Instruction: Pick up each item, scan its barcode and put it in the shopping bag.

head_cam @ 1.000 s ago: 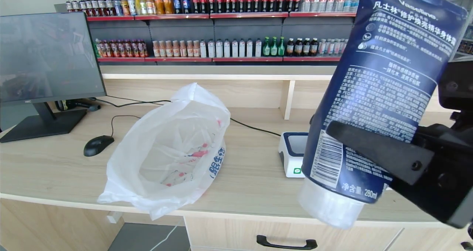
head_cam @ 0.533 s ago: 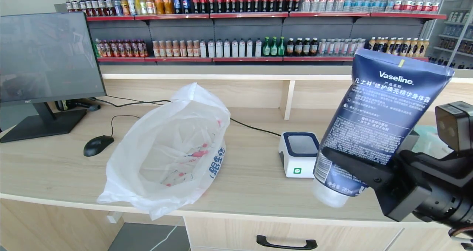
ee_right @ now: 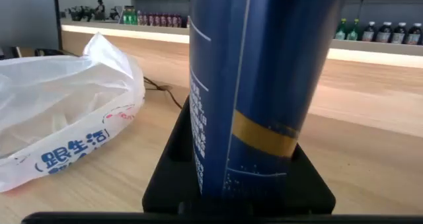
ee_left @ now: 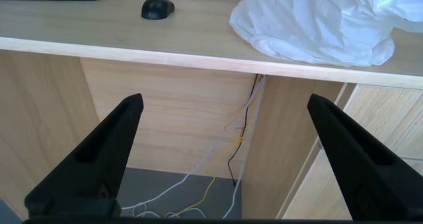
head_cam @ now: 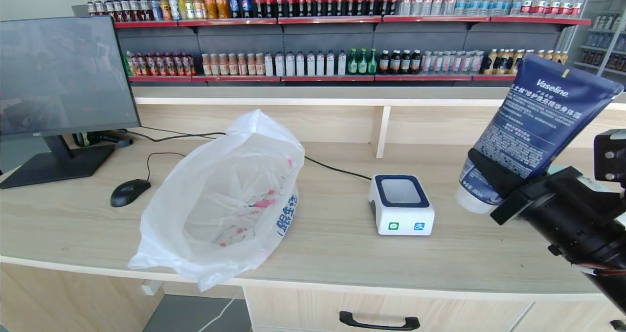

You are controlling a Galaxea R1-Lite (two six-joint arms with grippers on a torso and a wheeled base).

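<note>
Counter (head_cam: 342, 254) holds bag (head_cam: 230, 195), scanner (head_cam: 401, 205), mouse (head_cam: 129, 191); right tool (head_cam: 489, 175) pinches tube (head_cam: 543, 117), left tool (ee_left: 225, 102) spread.

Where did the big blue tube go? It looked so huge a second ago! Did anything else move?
The right gripper, still shut on the blue tube, carried it away from the head camera and off to the robot's right, so the barcode scanner on the counter is now uncovered. The tube stays tilted, cap end down. The shopping bag, mouse and monitor have not moved.
</note>
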